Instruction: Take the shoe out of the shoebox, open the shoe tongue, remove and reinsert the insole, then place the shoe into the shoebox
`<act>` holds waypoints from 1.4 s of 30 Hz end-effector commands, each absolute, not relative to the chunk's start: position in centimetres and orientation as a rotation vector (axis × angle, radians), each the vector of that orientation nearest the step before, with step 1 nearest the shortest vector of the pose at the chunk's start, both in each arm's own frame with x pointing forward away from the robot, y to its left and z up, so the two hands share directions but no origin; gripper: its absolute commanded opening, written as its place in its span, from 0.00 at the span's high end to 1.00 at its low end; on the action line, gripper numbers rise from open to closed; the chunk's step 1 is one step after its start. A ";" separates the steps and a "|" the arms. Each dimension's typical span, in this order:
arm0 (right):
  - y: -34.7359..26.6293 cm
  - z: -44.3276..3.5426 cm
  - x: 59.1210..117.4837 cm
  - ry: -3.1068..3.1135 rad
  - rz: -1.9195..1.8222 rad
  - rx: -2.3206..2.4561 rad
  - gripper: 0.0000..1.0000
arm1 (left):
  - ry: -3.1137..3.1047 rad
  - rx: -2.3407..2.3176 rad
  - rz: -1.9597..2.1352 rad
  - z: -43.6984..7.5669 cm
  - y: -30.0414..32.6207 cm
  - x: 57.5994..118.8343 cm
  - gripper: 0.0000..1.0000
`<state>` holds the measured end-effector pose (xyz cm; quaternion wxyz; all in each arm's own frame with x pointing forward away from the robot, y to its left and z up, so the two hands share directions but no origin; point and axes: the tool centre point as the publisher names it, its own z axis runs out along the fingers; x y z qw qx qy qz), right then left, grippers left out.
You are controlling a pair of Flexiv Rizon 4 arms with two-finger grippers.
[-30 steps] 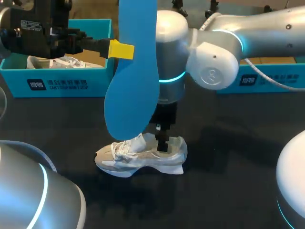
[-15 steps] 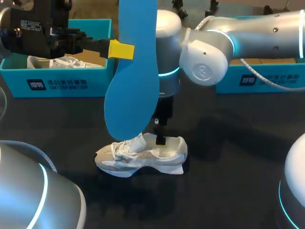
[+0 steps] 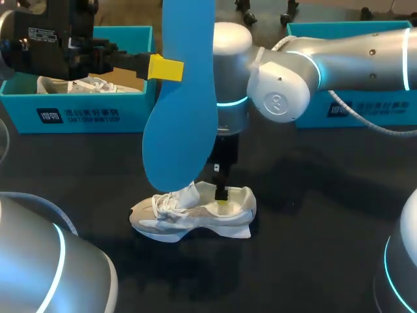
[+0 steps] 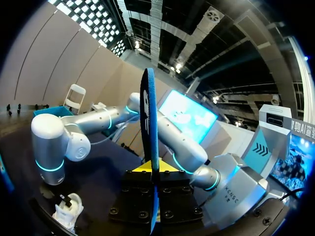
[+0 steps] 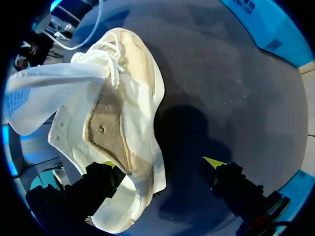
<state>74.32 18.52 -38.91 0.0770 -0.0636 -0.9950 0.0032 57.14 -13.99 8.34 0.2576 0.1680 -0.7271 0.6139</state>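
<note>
From the head view, the left gripper [image 3: 166,68] is clamped on the blue insole [image 3: 186,98], which hangs upright, broad end down, much higher than the white shoe [image 3: 195,212]. The shoe stands on its sole on the dark table [image 3: 313,228], well in front of the blue shoebox [image 3: 91,114]. The right gripper [image 3: 221,193] points straight down at the shoe's heel opening. The step in hand looks like putting the insole back, so the insole should probably tilt and enter toe-first at a shallow slant, not drop in vertically.

The left wrist view shows the insole edge-on between the fingers, with the shoe [image 4: 66,211] far below and off to one side. The gripper needs to line up over the opening first.

In the right wrist view the fingers [image 5: 98,179] stand wide apart, gripping nothing; one is at the heel opening, the other over bare table. The tongue [image 5: 49,93] is folded forward, leaving the mouth open. The right gripper would do well to steady the heel without blocking the mouth.
</note>
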 end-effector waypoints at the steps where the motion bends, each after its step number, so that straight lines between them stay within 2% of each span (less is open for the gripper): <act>1: 18.7 -39.4 74.5 -2.971 0.009 -0.188 0.31 | -1.972 0.456 1.664 8.3 -14.1 57.2 1.00; 2: 18.7 -39.4 74.6 -2.968 0.011 -0.188 0.47 | -1.972 0.456 1.664 8.3 -14.1 57.2 1.00; 3: 18.6 -39.4 74.6 -2.961 0.017 -0.189 0.71 | -1.972 0.456 1.664 8.3 -14.1 57.2 1.00; 4: 18.6 -39.4 74.6 -2.958 0.019 -0.190 0.85 | -1.972 0.456 1.664 8.3 -14.1 57.2 1.00; 5: 18.6 -39.5 74.6 -2.953 0.019 -0.189 0.97 | -1.972 0.456 1.664 8.3 -14.1 57.2 1.00; 6: 18.6 -39.6 74.6 -2.947 0.022 -0.189 1.00 | -1.972 0.456 1.664 8.3 -14.1 57.2 1.00; 18: 18.8 -38.5 73.3 -2.930 0.038 -0.252 1.00 | -1.972 0.456 1.664 8.3 -14.1 57.2 1.00; 33: 17.2 -33.5 69.7 -2.885 -0.235 -0.832 1.00 | -1.972 0.456 1.664 8.3 -14.1 57.2 1.00; 42: 17.3 -32.6 69.1 -2.911 -0.212 -0.831 1.00 | -1.972 0.456 1.664 8.3 -14.1 57.2 1.00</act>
